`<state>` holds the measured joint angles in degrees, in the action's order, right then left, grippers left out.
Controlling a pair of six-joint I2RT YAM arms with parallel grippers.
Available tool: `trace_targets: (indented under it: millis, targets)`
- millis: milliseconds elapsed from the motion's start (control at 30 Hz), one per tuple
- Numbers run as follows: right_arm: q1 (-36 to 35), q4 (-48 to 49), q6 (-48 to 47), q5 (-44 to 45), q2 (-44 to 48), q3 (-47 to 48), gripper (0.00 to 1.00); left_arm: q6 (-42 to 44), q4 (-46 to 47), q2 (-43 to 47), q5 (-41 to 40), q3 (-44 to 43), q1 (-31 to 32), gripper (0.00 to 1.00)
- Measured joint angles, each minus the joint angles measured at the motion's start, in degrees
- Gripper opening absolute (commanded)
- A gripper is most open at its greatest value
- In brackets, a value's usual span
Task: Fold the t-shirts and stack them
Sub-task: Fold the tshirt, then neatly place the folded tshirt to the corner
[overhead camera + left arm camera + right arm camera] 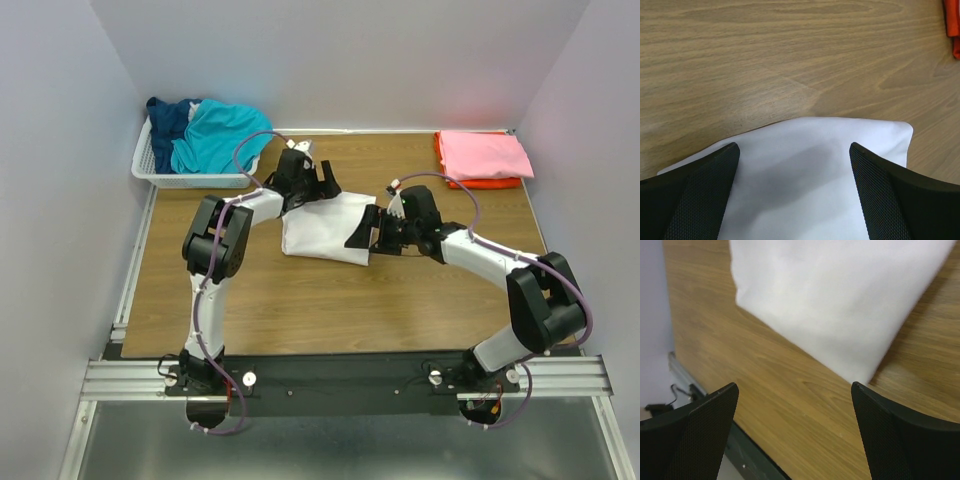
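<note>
- White shirt (322, 238) lies folded at mid-table (300, 310). From above, both arms cover parts of its edges.
- Left gripper (794, 150): jaws wide, empty, over the shirt's far edge.
- Right gripper (795, 390): jaws wide, empty, beside the shirt's right edge.
- Pink shirt (482, 155) lies folded on orange shirt (490, 184) in the far right corner. Only a rim of the orange shows.
- Teal shirt (215, 135) and navy shirt (168, 118) are bunched in the basket (190, 180). The navy is partly hidden.
</note>
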<state>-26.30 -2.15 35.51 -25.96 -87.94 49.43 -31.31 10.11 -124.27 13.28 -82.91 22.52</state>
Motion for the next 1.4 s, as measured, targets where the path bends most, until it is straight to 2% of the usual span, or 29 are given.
trace_targets:
  millis: [167,300,567,667,733,833,933,1133,1300,1333,1400]
  targets:
    - [0.0,-3.7,0.4,7.8,0.2,1.0,1.0,0.3,-2.3,1.5,-1.1,-0.2,0.0,0.98]
    - [0.0,-5.8,0.7,13.3,0.1,4.1,1.0,0.9,-6.3,10.1,-3.5,2.4,0.0,0.98]
    - [0.0,-7.8,0.9,20.0,-7.0,11.5,1.0,1.1,-4.1,51.4,-12.0,18.9,0.0,0.98]
    - [0.0,-8.5,0.5,21.9,-9.3,11.7,1.0,-0.5,-3.5,62.6,-15.2,27.1,0.0,0.98]
    - [0.0,-9.1,0.1,22.5,-10.9,12.5,0.98,-1.8,-3.8,65.9,-16.7,31.4,0.0,0.98]
    - [0.0,-9.6,-0.7,22.5,-13.3,13.9,0.96,-3.7,-6.3,67.1,-17.7,36.4,0.0,0.98]
    - [0.0,-9.6,-1.1,22.4,-15.8,15.5,0.88,-4.7,-10.3,67.0,-17.9,39.5,0.0,0.98]
    - [0.0,-9.6,-1.5,21.5,-19.3,17.1,0.71,-4.9,-13.9,67.1,-20.6,38.9,0.0,0.98]
    - [-0.1,-9.3,-1.5,20.2,-20.6,17.9,0.62,-4.9,-15.0,67.1,-21.9,38.6,0.0,0.98]
    - [-0.1,-9.1,-1.5,20.1,-20.9,18.1,0.56,-4.9,-15.4,67.1,-22.2,38.6,0.0,0.98]
    - [-0.3,-8.6,-1.7,19.7,-21.4,18.4,0.55,-4.9,-15.7,67.1,-22.6,38.6,0.0,0.98]
